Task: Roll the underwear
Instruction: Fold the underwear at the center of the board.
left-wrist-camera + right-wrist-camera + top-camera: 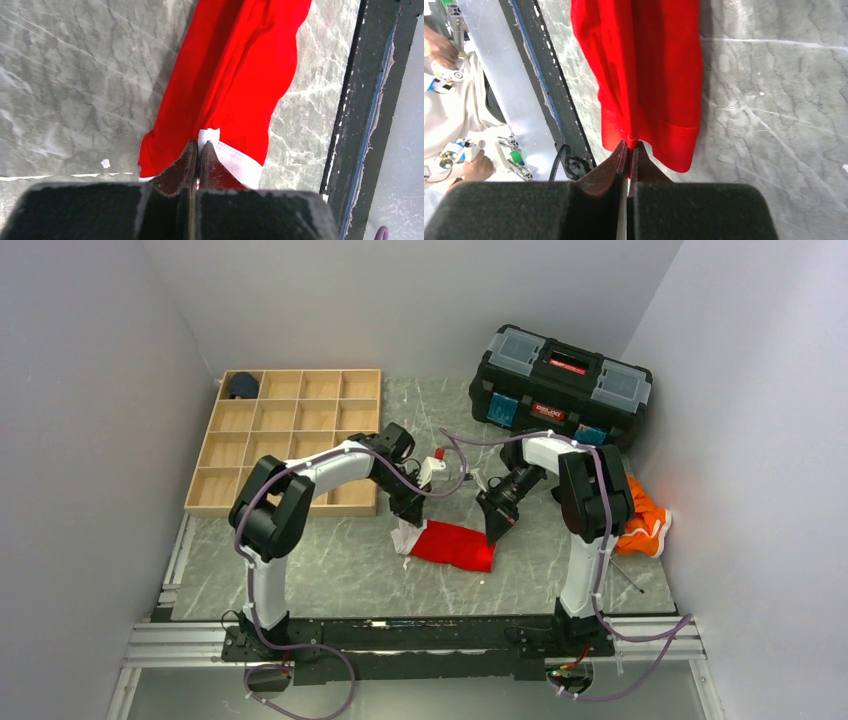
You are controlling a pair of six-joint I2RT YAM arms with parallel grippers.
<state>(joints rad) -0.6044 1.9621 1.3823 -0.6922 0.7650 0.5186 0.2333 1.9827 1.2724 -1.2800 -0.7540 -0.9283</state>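
Note:
The underwear is a bright red garment with white trim, stretched between my two grippers just above the marble table. My left gripper is shut on its white-trimmed left end; the left wrist view shows the jaws pinching the white band with red fabric hanging beyond. My right gripper is shut on the red right edge; the right wrist view shows the jaws clamped on a red hem, fabric draping away.
A wooden compartment tray stands at the back left with a dark navy bundle in its far corner. A black toolbox stands at the back right. An orange cloth lies at the right. The black frame rail runs along the near edge.

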